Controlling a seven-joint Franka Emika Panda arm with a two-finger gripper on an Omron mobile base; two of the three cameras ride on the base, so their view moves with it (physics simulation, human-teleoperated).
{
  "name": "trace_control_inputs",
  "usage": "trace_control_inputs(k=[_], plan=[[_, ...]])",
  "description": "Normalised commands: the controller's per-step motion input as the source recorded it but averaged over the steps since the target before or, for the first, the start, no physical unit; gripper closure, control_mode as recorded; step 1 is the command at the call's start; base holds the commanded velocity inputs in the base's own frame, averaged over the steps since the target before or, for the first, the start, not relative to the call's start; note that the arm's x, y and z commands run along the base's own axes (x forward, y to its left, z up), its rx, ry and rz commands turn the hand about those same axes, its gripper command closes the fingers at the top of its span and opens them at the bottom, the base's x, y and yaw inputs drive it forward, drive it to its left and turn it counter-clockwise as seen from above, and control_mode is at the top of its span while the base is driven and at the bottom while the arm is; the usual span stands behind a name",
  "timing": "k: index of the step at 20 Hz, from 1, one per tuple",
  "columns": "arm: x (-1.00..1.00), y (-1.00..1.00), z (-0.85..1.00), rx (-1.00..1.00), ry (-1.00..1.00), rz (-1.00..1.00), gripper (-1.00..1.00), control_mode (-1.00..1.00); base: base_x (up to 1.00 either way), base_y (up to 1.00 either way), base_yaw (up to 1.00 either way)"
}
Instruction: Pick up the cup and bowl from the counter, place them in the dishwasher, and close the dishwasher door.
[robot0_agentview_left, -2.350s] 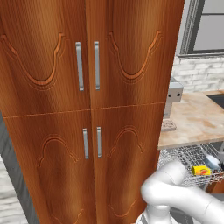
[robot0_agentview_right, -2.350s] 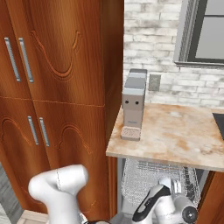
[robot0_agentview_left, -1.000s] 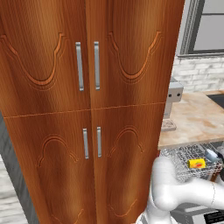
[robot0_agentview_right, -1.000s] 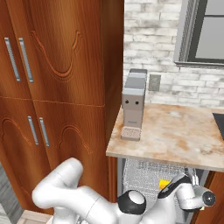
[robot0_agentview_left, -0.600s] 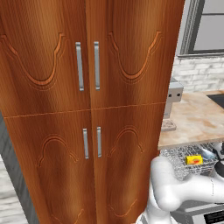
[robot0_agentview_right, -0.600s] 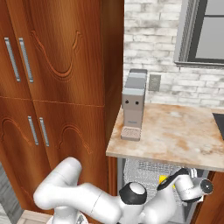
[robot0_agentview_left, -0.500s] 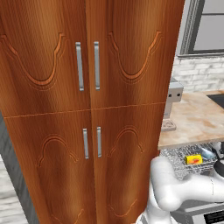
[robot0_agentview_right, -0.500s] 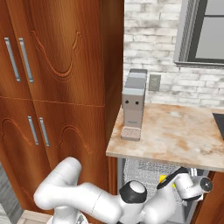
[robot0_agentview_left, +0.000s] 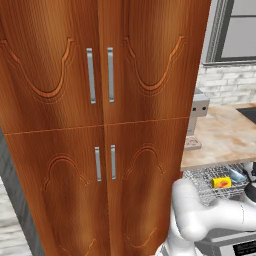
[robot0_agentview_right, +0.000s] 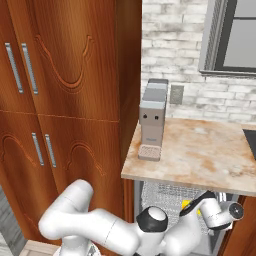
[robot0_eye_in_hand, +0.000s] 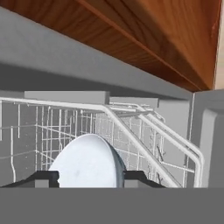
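Observation:
The dishwasher's wire rack (robot0_agentview_left: 210, 176) is pulled out under the counter (robot0_agentview_left: 225, 140). The yellow cup (robot0_agentview_left: 221, 182) lies in the rack and peeks out behind the arm as the cup (robot0_agentview_right: 186, 204). In the hand view the pale bowl (robot0_eye_in_hand: 87, 162) stands on edge in the rack (robot0_eye_in_hand: 144, 127), right in front of the camera. My gripper (robot0_eye_in_hand: 90, 177) is open, with one dark fingertip on each side of the bowl; whether the pads touch it I cannot tell. The hand (robot0_agentview_right: 220, 214) hangs low at the rack's right end. The dishwasher door is open and partly in view.
A tall brown wooden cabinet (robot0_agentview_left: 100, 125) with steel handles fills the left. A grey boxy appliance (robot0_agentview_right: 152, 125) stands on the counter's left end (robot0_agentview_right: 200, 155). A brick wall and a window frame (robot0_agentview_right: 225, 37) lie behind. A grey dishwasher wall (robot0_eye_in_hand: 208, 140) closes in on the hand's right.
The jaws have opened from shut. The hand has swung right along the rack and settled low at its right end. The cup stays in the rack.

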Motion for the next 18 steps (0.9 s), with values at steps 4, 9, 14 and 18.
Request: trace_control_inputs(k=[4,9,14,18], plan=[[-0.68,-0.43,-0.01,0.0,-0.15,0.0,-1.0,-1.0,0.0,0.0,0.0],[-0.86,-0.44,-0.01,0.0,-0.19,0.0,-1.0,-1.0,0.0,0.0,0.0],[-0.19,-0.24,0.0,0.0,-0.1,0.0,-1.0,-1.0,0.0,0.0,0.0],[-0.23,-0.11,0.01,0.0,-0.1,0.0,-1.0,-1.0,0.0,0.0,0.0]])
